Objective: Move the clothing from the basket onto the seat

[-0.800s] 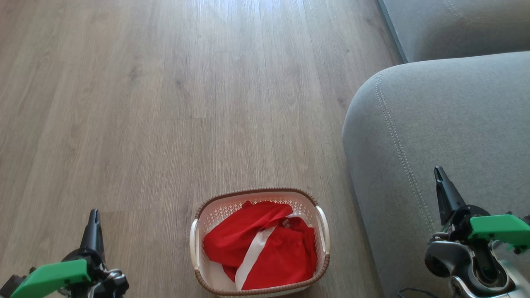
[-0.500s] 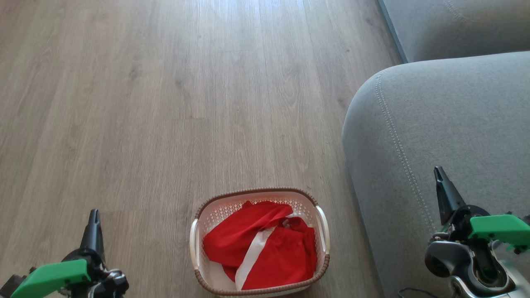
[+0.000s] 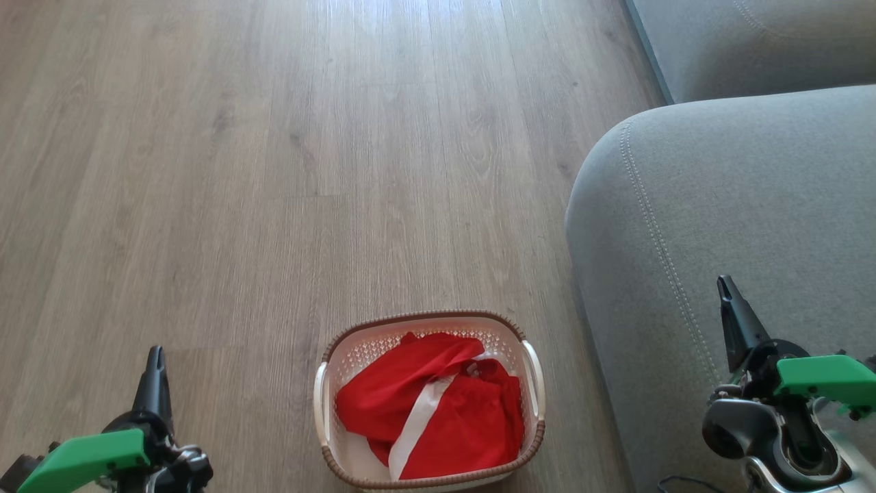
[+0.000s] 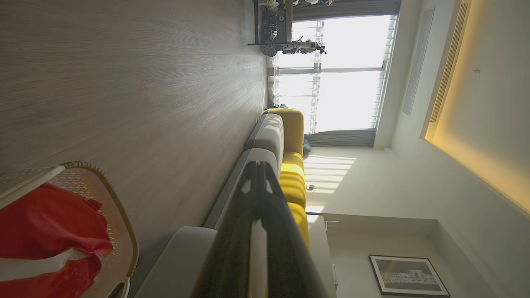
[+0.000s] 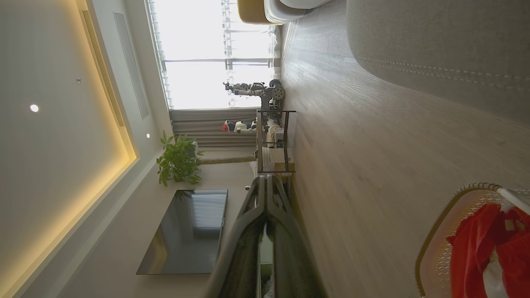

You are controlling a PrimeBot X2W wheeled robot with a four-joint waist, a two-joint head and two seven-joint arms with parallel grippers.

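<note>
Staying unmoved: clothing (image 3: 472,424) in basket (image 3: 424,317)

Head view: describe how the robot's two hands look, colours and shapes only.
The left hand and right hand each have long black fingers tapering to a point, on a dark round hub with a bright green block. Behind the right one sit a rounded silver-grey housing and a thin dark cable.

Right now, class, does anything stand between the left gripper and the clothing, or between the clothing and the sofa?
Nothing visible does. The clothing lies uncovered in the open basket; bare floor separates it from the left gripper, and a floor strip from the sofa.
</note>
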